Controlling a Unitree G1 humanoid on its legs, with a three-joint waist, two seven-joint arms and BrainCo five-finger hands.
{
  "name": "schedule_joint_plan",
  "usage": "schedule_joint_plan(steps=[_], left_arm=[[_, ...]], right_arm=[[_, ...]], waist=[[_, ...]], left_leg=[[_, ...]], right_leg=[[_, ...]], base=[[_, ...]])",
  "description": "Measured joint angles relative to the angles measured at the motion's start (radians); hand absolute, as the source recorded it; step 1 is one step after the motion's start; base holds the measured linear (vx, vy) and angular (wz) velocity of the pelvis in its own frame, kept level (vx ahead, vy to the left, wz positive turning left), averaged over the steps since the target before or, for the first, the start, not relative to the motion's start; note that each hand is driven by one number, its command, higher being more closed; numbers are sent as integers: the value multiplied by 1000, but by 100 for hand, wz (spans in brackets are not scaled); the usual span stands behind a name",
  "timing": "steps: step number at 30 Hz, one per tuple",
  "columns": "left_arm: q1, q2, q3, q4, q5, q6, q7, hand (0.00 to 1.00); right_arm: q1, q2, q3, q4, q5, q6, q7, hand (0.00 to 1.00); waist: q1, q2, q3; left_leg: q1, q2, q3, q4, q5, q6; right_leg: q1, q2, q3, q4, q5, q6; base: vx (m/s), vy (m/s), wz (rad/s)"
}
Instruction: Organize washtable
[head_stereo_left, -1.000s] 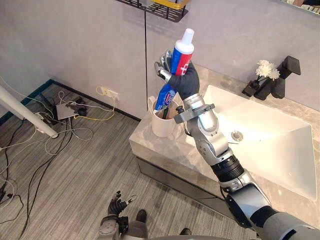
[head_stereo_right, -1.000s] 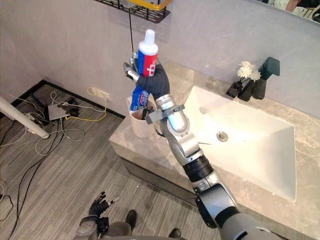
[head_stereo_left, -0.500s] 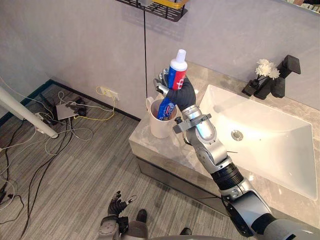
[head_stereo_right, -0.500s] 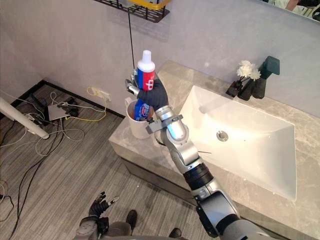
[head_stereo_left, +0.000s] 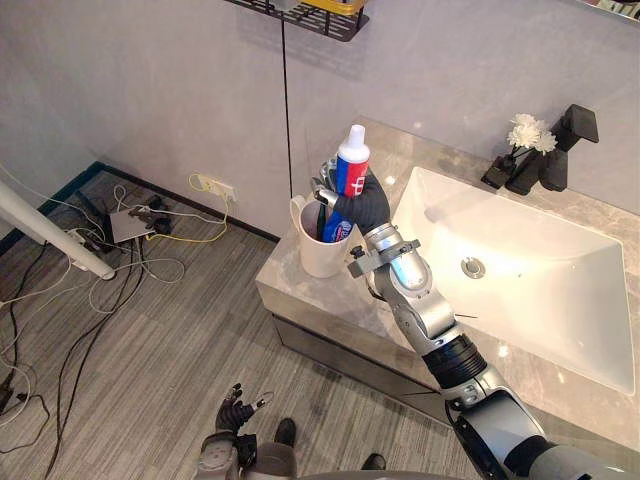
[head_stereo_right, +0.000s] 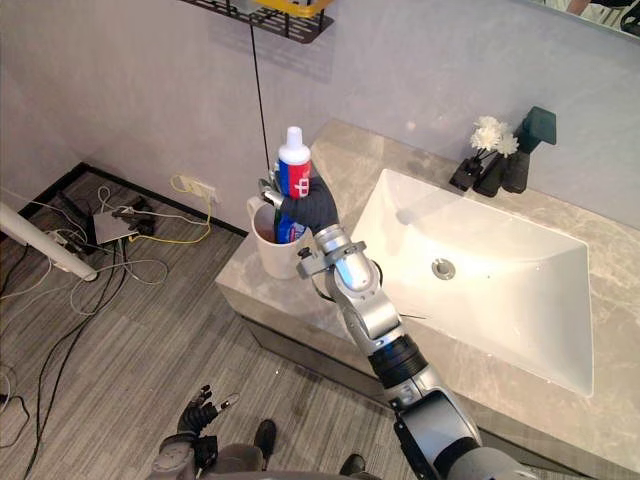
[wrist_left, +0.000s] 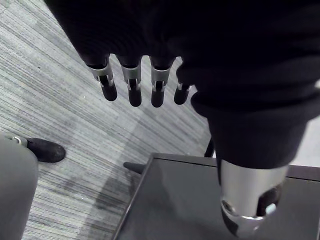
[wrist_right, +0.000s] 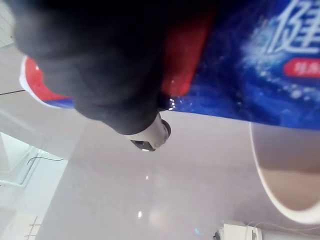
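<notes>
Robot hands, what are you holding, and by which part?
The right hand grips the red, white and blue toothpaste tube around its middle, lower end inside the white cup. The left hand holds nothing.

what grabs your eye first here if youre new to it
The right hand, raised and curled around a red, white and blue toothpaste tube, cap up, its lower end in the white cup at the left end of the counter. Next, the big white sink to the right of it.
</notes>
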Motion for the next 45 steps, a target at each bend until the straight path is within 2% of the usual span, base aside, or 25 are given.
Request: schedule_joint_plan(steps=[15,18,25,36,41,45], left_arm=[[0,-1,1,0,0,0,-1,0],[0,-1,2,0,0,0,-4,0],[0,1,2,8,0,1,-19,0],[0,1,2,13,-1,1,-19,0],[0,1,2,15,-1,1,-20,0],[0,3,2,15,0,1,-21,0]], right_arm=[[19,3,-4,-4,-3,0,1,0],[54,5,-29,-33,-3,0,1,0],[60,4,-40,-47,-1,-1,1,0],[83,-1,-77,-124,-2,-5,2,0],[83,-42,-83,-130,-15,-5,2,0],[83,-106,-122,-228,-59,-7,4,0]], waist=[[-6,3,8],[-5,3,8],[-24,5,9],[-25,5,9],[-27,5,9],[-29,3,8]], left_leg=[[6,1,9,-1,0,0],[6,0,11,-1,0,0],[11,1,15,-1,0,0],[15,1,16,-1,0,0],[16,1,18,-1,0,1],[18,1,22,-1,0,1]], right_leg=[[0,0,11,0,0,0],[0,0,12,1,0,0],[2,-1,17,1,0,0],[4,-1,19,2,0,0],[3,-1,22,2,0,0],[3,-1,25,2,0,0]], base=[[0,0,-1],[0,0,0],[0,0,-1],[0,0,0],[0,0,0],[0,0,-1]])
